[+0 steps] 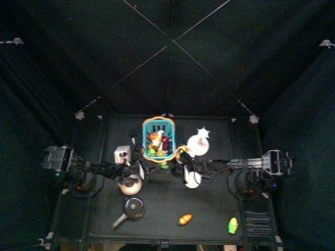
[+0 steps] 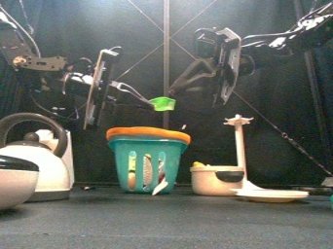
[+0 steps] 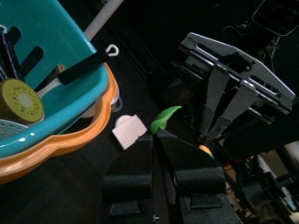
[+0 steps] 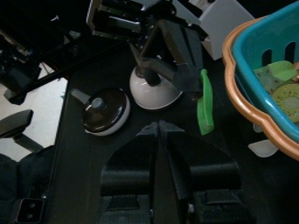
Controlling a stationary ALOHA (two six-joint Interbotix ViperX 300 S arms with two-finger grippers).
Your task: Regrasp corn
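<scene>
The corn (image 1: pixel 233 225) lies on the black table (image 1: pixel 157 233) at about 5 o'clock in the top view, near the front edge, free of both arms and well apart from the two grippers. A small orange oval piece (image 1: pixel 186 218) lies near it at about 6 o'clock, the two not touching. Above the middle of the table the arms meet in the air just in front of the teal basket with the orange rim (image 2: pixel 146 160), which stands toward 12 o'clock. The left gripper (image 2: pixel 146 100) reaches in from 9 o'clock and is closed on one end of a slim green piece (image 2: pixel 163 102) – thin and leaf-like, not a cob. That piece hangs clear of the basket's rim. The right gripper (image 2: pixel 180 95) comes in from 3 o'clock with its jaws partly apart and its tips just beside the green piece. In its own wrist view the piece lies beside the jaws rather than between them; whether it touches them cannot be told. A white kettle (image 2: pixel 33 156) stands on the table at 9 o'clock of the basket in the front view, and a white bowl (image 2: pixel 215 180) at 3 o'clock. A black pan (image 1: pixel 133 208) sits at about 7 o'clock in the top view – apart from the corn.
</scene>
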